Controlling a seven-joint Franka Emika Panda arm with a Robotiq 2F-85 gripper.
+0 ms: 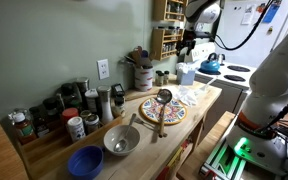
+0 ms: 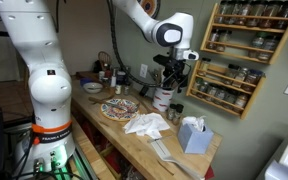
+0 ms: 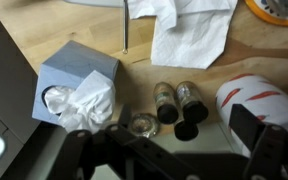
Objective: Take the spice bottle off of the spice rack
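In an exterior view we see the tall light-brown wooden spice rack [image 1: 167, 35] on the wall above the far end of the long wooden counter [image 1: 199, 105], its shelves lined with small jars. The dark Robotiq gripper [image 1: 189, 44] hangs just to the right of it. From here we cannot tell whether it touches the rack. Near us on the counter sit a round blue bowl [image 1: 84, 160] and a shiny metal bowl [image 1: 121, 140].

In an exterior view from the opposite side, the spice rack [image 2: 246, 55] is on the wall at the right with its rows of small spice jars [image 2: 234, 42] on the shelves. The gripper [image 2: 173, 72] points down over the counter, left of the rack and apart from it. The claw stands wide open and holds nothing.

In the wrist view we look down on a grey-blue tissue box [image 3: 74, 85] at the left, a crumpled white paper towel [image 3: 189, 35] beyond it and two small dark-capped jars [image 3: 176, 100] standing side by side on the wood. The fingers are dark blurs along the bottom edge.
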